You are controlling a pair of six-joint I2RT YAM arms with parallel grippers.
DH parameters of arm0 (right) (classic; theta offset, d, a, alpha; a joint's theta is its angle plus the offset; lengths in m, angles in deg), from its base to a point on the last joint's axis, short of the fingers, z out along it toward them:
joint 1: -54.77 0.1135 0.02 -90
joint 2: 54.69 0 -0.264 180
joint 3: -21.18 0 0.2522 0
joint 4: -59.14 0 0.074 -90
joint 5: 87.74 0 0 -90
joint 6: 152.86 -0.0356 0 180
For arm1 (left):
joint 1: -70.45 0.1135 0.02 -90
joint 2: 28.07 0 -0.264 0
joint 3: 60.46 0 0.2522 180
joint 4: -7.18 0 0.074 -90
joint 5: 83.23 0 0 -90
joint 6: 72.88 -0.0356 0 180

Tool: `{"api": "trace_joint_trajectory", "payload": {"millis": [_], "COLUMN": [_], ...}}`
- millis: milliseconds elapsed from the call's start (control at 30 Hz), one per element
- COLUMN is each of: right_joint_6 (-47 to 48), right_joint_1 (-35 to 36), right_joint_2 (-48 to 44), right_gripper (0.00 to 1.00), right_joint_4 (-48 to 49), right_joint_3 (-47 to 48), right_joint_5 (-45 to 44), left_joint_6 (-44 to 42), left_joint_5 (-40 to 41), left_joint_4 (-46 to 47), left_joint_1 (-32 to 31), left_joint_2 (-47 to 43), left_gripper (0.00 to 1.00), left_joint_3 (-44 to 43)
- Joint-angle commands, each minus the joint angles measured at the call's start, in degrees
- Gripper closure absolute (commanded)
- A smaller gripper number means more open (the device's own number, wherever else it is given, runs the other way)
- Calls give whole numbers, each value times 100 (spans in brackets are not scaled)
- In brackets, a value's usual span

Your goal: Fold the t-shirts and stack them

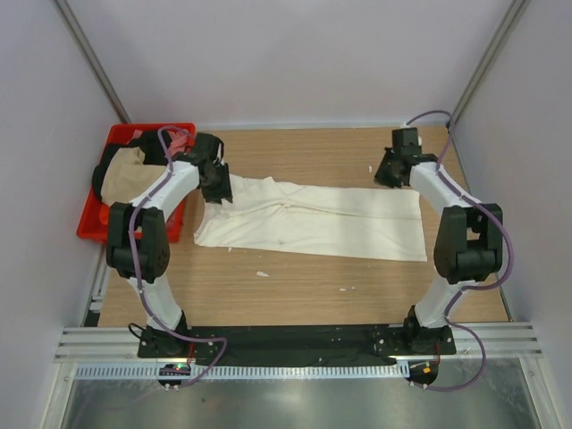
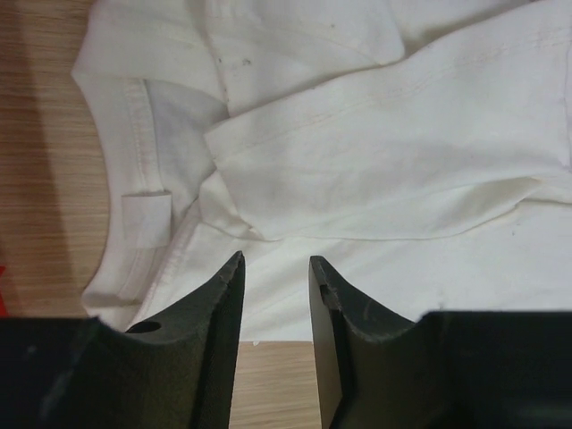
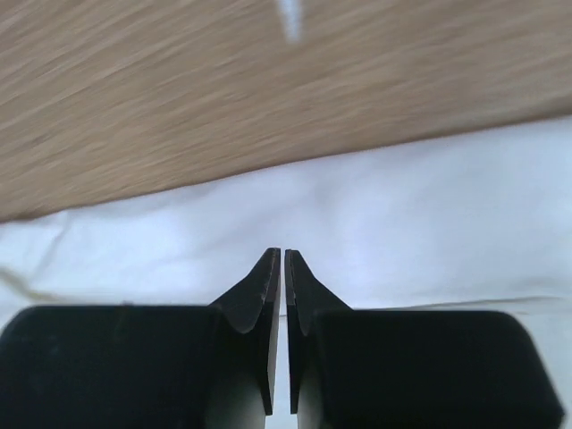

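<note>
A large cream t-shirt [image 1: 313, 219] lies across the middle of the wooden table, folded into a long band, collar end at the left and hem at the right. My left gripper [image 1: 216, 183] hovers over the collar end. In the left wrist view its fingers [image 2: 275, 261] stand open with nothing between them, above the neckline [image 2: 138, 134] and a folded-in sleeve [image 2: 357, 152]. My right gripper [image 1: 386, 172] hangs above the far right corner of the shirt. In the right wrist view [image 3: 282, 253] its jaws are all but together, holding nothing, over the white cloth [image 3: 402, 214].
A red plastic crate [image 1: 94, 223] stands at the table's left edge, beside the left arm. It holds more shirts, a tan one [image 1: 125, 174] and a pink one [image 1: 179, 138] showing. Grey walls close in on three sides. Small white specks lie on the wood [image 1: 262, 273].
</note>
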Motion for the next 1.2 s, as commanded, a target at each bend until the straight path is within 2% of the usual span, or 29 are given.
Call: {"api": "trace_joint_trajectory", "payload": {"millis": [0,67,200,400,567,667,767,933,1033,1167], "right_joint_6": [-315,-516,-711,-659,-501,-307,-184,-35,158,676], "right_joint_1": [629,815,1201,1650,1756,1756,1774,1949,2098,2362], "right_joint_2": [264,466,914,1521,1777,1812,1725,1794,2049,2453], "right_gripper": [90,92,95,96,96,96,96,85,80,74], "right_joint_4": [551,878,1441,1705,1706,1442,1345,1380,1389,1275], "right_joint_3": [278,287,410,436,401,497,655,1226,1753,2569], "right_joint_5": [667,1227,1660,1845,1776,1557,1608,1881,2004,2004], "left_joint_6": [158,193,377,641,651,650,615,545,475,457], "left_joint_5": [-382,-286,-23,363,549,453,-126,-452,-988,-1068], "left_joint_4": [128,103,-73,-170,-293,-250,22,269,471,507], "left_joint_1": [3,3,3,3,38,249,478,671,689,698], "left_joint_2": [223,407,645,698,382,373,443,671,952,1216], "left_gripper": [66,67,68,67,63,59,56,54,55,55], "left_joint_3": [-71,-45,-45,79,-202,-378,-370,-413,-484,-598]}}
